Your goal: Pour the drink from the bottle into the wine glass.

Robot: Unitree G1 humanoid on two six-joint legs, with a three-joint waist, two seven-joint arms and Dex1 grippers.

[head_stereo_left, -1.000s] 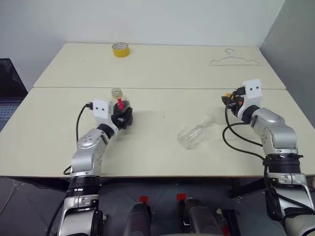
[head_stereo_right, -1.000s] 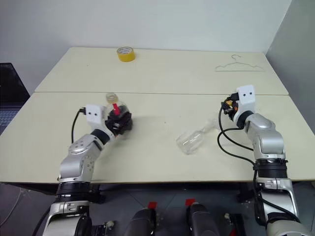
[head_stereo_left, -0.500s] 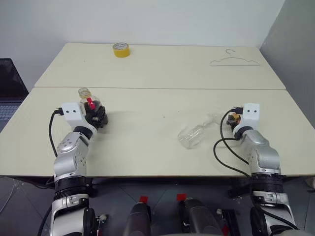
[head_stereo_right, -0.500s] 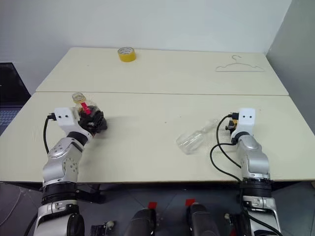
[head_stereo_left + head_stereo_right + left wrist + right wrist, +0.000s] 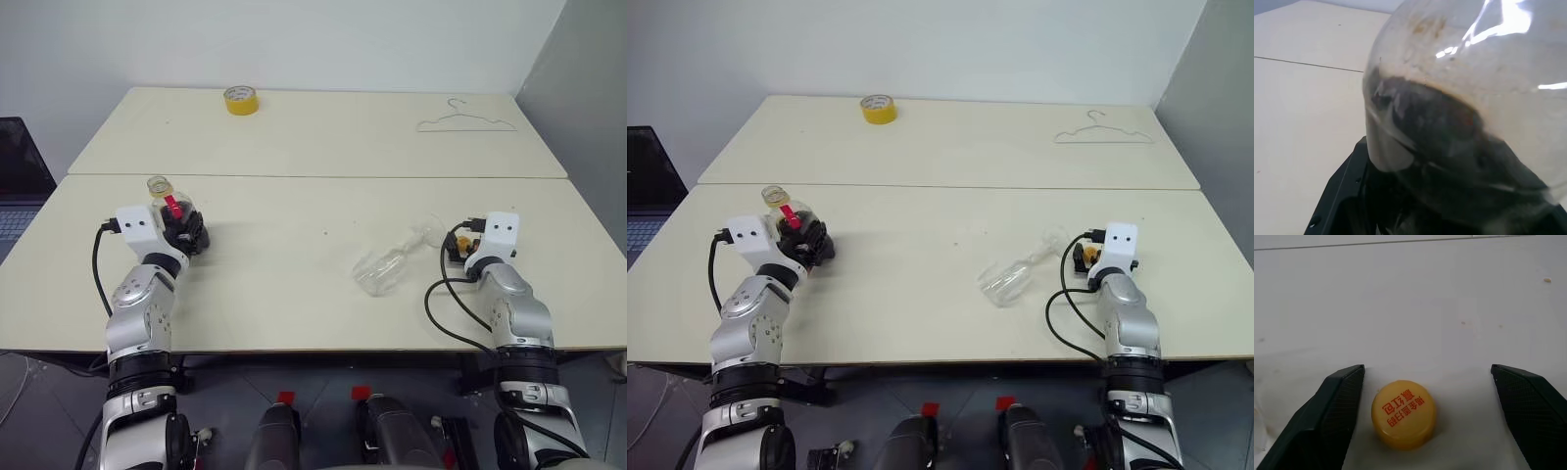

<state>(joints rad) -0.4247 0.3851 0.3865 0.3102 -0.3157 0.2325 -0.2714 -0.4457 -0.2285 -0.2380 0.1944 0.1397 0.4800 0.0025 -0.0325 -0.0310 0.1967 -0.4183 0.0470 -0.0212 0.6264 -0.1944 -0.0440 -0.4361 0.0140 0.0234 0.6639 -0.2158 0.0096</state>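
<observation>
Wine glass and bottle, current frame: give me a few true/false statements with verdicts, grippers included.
1. The wine glass stands upright on the table. False: it lies on its side.
2. The left gripper is shut on the bottle. True.
3. The bottle still has its cap on. False: its neck is open, and the yellow cap lies on the table between the right gripper's fingers.
4. The right gripper is open. True: its fingers stand wide apart on either side of the cap, touching nothing.
5. The bottle holds dark drink. True.
6. The yellow tape roll sits right beside the wine glass. False: it is at the table's far edge.
</observation>
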